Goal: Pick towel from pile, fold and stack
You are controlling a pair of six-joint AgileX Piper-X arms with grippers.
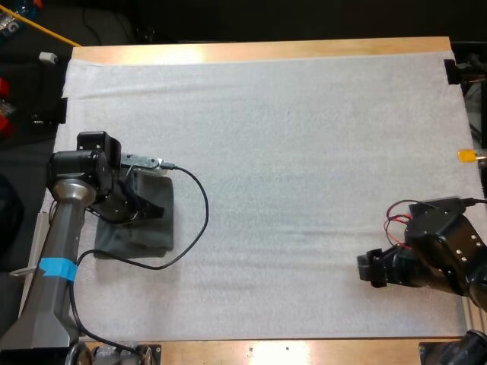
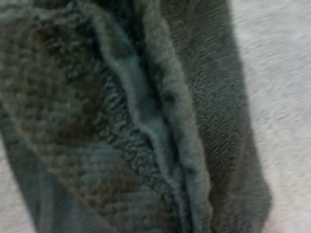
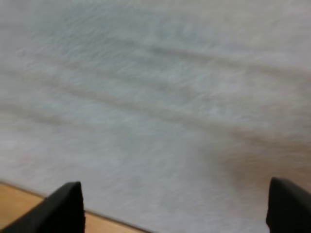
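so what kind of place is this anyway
Probably a robotics lab test bench: a wooden table under a white mat, the left gripper at a dark grey-green towel, and the right gripper open over bare mat.

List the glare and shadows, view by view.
High view: glare on the table's far edge, the mat evenly lit. Left wrist view: the towel is dim, darkest in its folds. Right wrist view: a soft shadow on the mat by the right gripper.
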